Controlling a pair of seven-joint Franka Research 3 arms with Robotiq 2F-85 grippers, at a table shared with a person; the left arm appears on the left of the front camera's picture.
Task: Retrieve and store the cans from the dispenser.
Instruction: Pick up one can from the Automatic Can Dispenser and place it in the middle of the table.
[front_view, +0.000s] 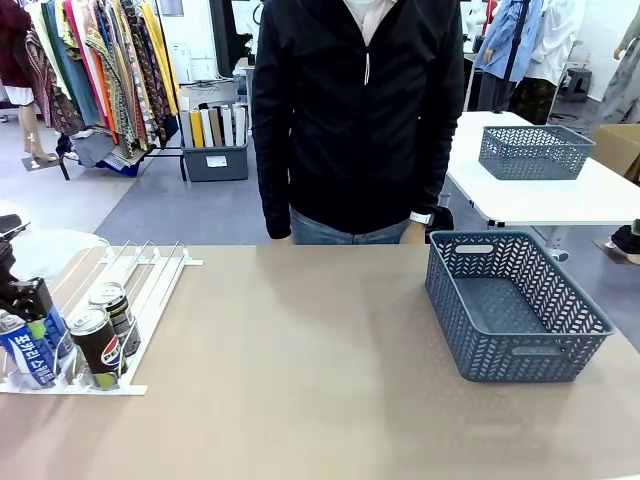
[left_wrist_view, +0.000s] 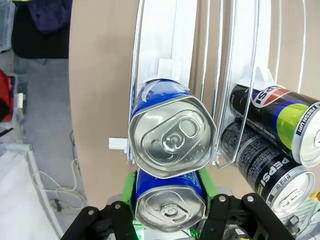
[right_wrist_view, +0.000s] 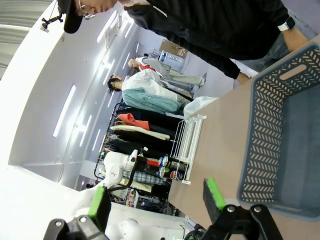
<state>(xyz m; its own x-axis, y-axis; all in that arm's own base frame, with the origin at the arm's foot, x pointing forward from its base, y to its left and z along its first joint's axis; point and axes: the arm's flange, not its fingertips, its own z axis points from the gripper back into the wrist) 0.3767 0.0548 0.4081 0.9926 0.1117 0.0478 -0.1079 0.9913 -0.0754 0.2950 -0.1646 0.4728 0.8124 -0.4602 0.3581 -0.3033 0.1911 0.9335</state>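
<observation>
At dispenser (front_view: 160, 270) | left end effector (left_wrist_view: 170, 195) clamps blue can (left_wrist_view: 169, 210), silver-topped | right end effector (right_wrist_view: 156, 197) spread, empty

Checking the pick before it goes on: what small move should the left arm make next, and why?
Probably a short lift, up and out of the lane. The left gripper is shut on the front blue can, which lies in the dispenser with a second blue can right behind it, so dragging may snag.
</observation>
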